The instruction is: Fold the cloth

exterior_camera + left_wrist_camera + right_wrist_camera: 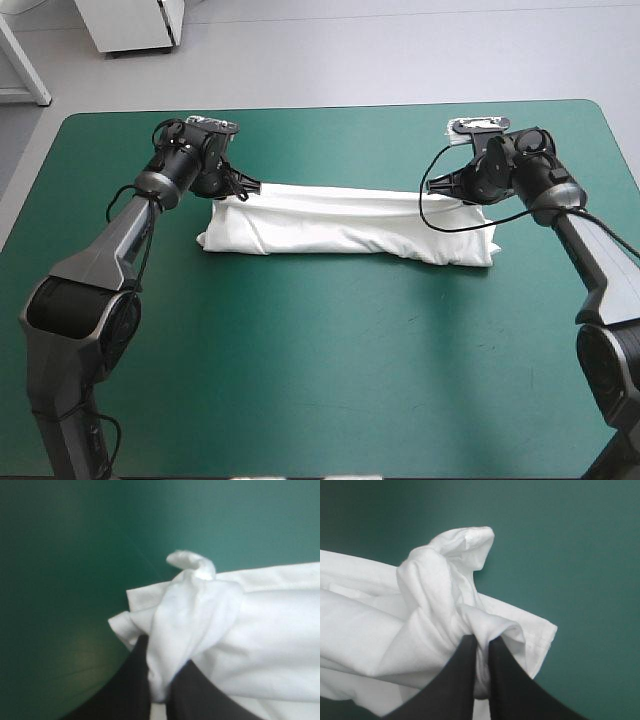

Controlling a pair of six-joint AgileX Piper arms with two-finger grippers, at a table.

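Scene: a teal-green table (pixel 320 380) seen from above, with two robot arms reaching in, one from each side.

T-shirt (pixel 345 225): white, lying as a long, narrow band across the far middle of the table. It runs left to right and sits well clear of every edge.

Shape of the band: several layers appear stacked, with soft creases along its length. The near edge rests on the cover, and the far edge runs fairly straight between the two arms.

Left gripper (pixel 238 190): at the far corner of the band's left end. Its black fingers (pixel 130 690) are pressed almost together, pinching a bunched wad of cloth. A small twist of fabric pokes out ahead of the tips.

Right gripper (pixel 455 187): at the far corner of the band's right end. Its fingers (pixel 512 685) are also nearly closed on a gathered knot of cloth, with a hemmed edge hanging just beside them.

Done so far: judging by the narrow, layered shape, the lengthwise folding looks largely complete. The sleeves cannot be seen sticking out.

Left to do: the band is still long, so it probably needs releasing, then folding end to end and neatening. The bunched corners and the uneven right end suggest the final bundle is not yet tidy.
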